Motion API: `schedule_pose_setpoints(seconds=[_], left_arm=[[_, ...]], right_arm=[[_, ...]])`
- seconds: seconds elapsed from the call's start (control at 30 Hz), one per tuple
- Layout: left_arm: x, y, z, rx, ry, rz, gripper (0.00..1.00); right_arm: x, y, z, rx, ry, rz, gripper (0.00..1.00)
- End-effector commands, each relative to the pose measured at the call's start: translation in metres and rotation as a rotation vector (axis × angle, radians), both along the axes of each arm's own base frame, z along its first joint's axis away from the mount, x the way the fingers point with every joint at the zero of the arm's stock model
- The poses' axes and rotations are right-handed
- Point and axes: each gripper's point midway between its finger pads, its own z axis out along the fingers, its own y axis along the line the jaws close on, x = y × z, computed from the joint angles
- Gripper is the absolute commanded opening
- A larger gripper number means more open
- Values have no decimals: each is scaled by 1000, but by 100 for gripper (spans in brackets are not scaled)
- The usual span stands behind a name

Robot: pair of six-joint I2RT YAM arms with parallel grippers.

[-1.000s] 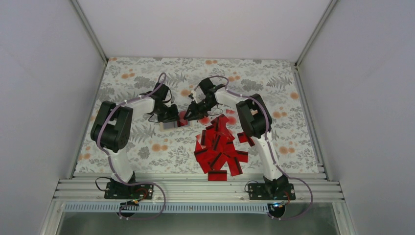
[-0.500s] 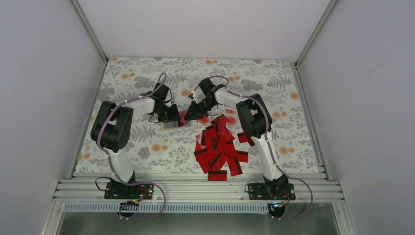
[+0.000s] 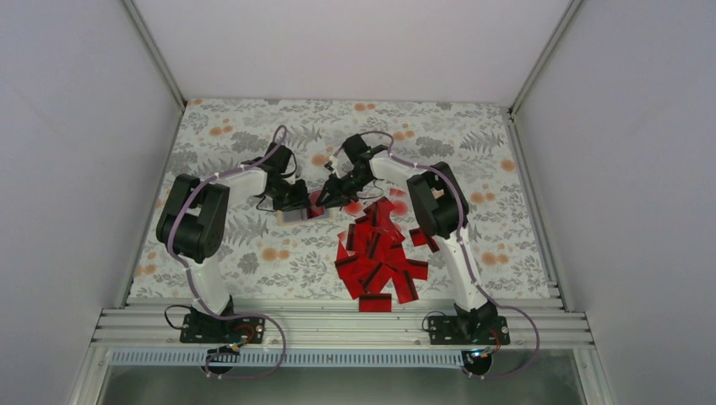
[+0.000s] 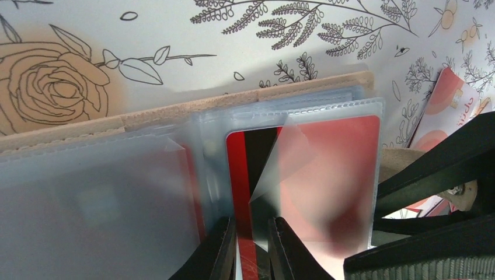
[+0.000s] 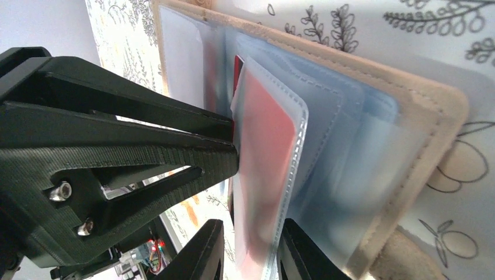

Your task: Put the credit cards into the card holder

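The card holder (image 3: 293, 216) lies open on the tabletop (image 3: 236, 135), just left of the far end of the credit cards (image 3: 377, 261). The left hand (image 4: 251, 224) is narrow and stands over its clear sleeve (image 4: 303, 116). The right hand (image 5: 251, 227) stands narrow around a sleeve too, but I cannot tell if it grips.

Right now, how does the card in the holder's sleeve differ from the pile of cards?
The sleeved card sits inside a clear pocket of the card holder, which the left end effector stands over; the pile of cards lies loose and overlapping on the cloth. The sleeved card looks hazy behind plastic; the pile of cards is bare. Both are red with a black stripe.
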Motion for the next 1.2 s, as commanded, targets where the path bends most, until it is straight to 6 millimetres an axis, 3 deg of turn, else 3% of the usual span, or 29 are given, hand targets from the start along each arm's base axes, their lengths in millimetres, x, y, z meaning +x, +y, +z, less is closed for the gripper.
schedule_pose_setpoints(seconds=[0.0, 0.2, 0.7, 1.17], left_arm=[[0, -4, 14, -3, -5, -1, 16], [-1, -3, 16, 2, 3, 8, 16], [-5, 16, 39, 67, -29, 51, 23], [-15, 69, 61, 84, -72, 129, 24]], right_arm=[[3, 14, 39, 74, -47, 15, 24], [5, 19, 49, 90, -57, 15, 25], [-3, 30, 50, 96, -48, 26, 25], [-11, 60, 54, 103, -40, 47, 26]])
